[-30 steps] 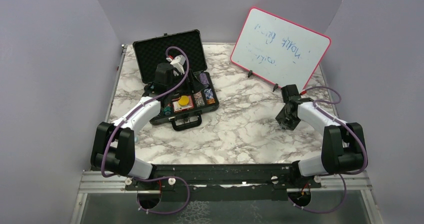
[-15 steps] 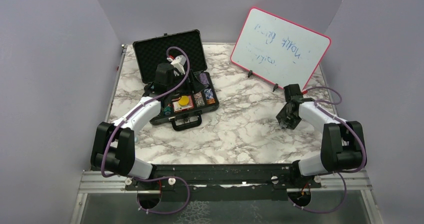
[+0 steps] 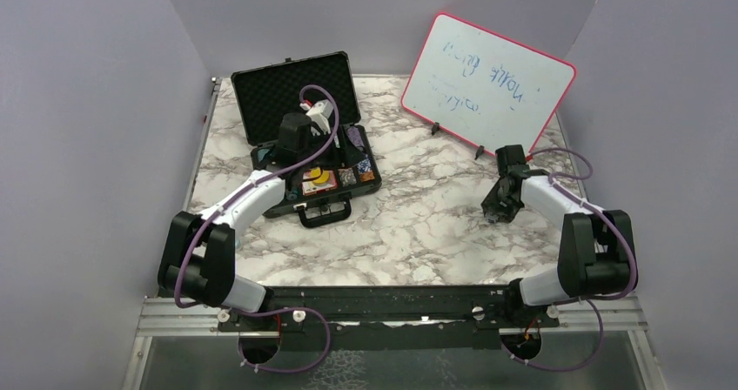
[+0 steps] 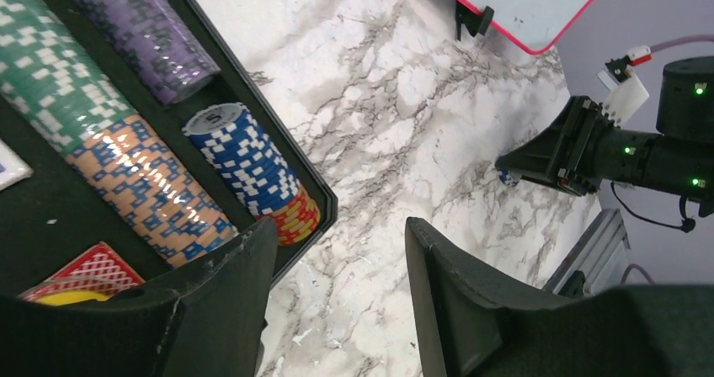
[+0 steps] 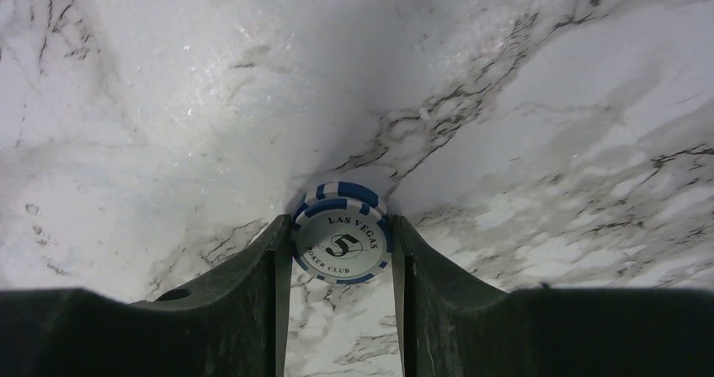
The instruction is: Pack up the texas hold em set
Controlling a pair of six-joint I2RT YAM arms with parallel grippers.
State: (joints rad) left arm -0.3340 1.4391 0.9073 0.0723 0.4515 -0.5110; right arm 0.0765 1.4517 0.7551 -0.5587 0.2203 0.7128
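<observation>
The right gripper [image 5: 339,230] had just pinched a round blue-and-white poker chip [image 5: 341,244] on the white marbled table [image 3: 418,225], ready for carrying to the open black foam-lined case [image 3: 296,90] well apart, over which the left gripper [image 4: 338,225] hung wide, empty.

Between the jaws of the black right gripper [image 5: 341,255], a white-faced chip [image 5: 341,242] carries blue edge blocks, above a white table [image 5: 168,99] veined grey. Past the black left gripper [image 4: 337,230], chip rows [image 4: 151,188] show green-white, purple, orange-blue and blue-white ending red-yellow, in a black case [image 4: 34,200].
</observation>
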